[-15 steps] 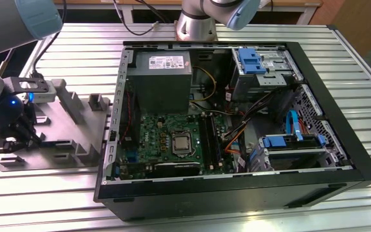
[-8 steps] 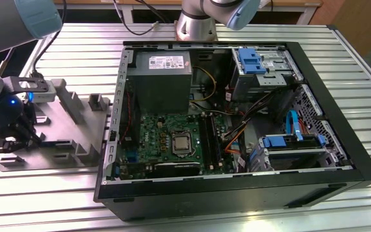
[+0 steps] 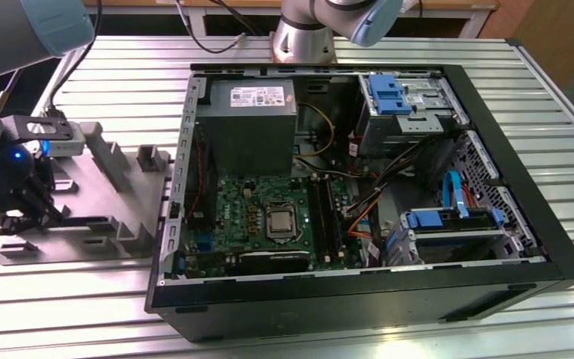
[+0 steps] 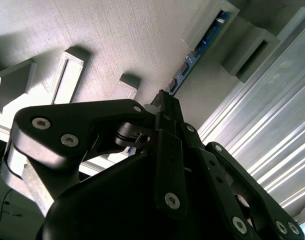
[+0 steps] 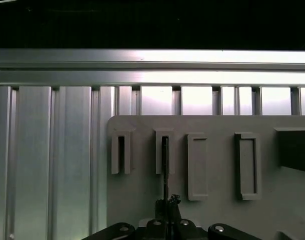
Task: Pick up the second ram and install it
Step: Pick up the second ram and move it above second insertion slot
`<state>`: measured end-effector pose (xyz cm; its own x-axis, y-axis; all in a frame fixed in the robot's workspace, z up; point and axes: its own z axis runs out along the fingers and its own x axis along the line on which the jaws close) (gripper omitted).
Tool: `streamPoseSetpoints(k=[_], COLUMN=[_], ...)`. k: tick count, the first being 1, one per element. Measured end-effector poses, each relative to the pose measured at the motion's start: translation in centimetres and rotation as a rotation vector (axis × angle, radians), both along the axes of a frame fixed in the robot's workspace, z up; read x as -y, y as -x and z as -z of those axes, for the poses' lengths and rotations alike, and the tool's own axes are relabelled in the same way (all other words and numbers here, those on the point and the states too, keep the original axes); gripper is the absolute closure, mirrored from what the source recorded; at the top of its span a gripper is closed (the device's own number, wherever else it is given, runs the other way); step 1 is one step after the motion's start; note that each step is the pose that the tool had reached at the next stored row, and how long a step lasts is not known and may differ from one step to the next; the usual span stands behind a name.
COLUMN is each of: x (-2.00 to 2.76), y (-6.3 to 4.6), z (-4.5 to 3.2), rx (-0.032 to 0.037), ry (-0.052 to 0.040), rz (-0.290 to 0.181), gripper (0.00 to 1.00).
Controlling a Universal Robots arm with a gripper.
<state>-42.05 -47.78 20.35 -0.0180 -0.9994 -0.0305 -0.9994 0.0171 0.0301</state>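
Second ram [image 4: 196, 54] stands on edge in a narrow slot of the grey fixture plate [image 4: 117, 40], the gripper [image 4: 163, 100] closed on one end. Held so far off centre, it could tilt and jam against the slot walls, or slip. Beside the plate, the open computer case [image 3: 367, 295] has cables [image 3: 367, 203] crowding its motherboard [image 3: 252, 202].

The exterior view looks steeply down on the computer case [image 3: 367, 299] and table [image 3: 566, 90]; both wrist views closely share the fixture plate [image 5: 220, 170] [image 4: 117, 35].
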Motion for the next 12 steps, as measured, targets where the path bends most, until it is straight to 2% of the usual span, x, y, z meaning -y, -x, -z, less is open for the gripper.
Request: streamPoseSetpoints(k=[8, 12], x=[0.00, 0.00], y=[0.00, 0.00], z=[-0.02, -0.42], rx=[0.0000, -0.0001], ry=[-0.0001, 0.0000], rz=[0.000, 0.000], gripper=[0.88, 0.88])
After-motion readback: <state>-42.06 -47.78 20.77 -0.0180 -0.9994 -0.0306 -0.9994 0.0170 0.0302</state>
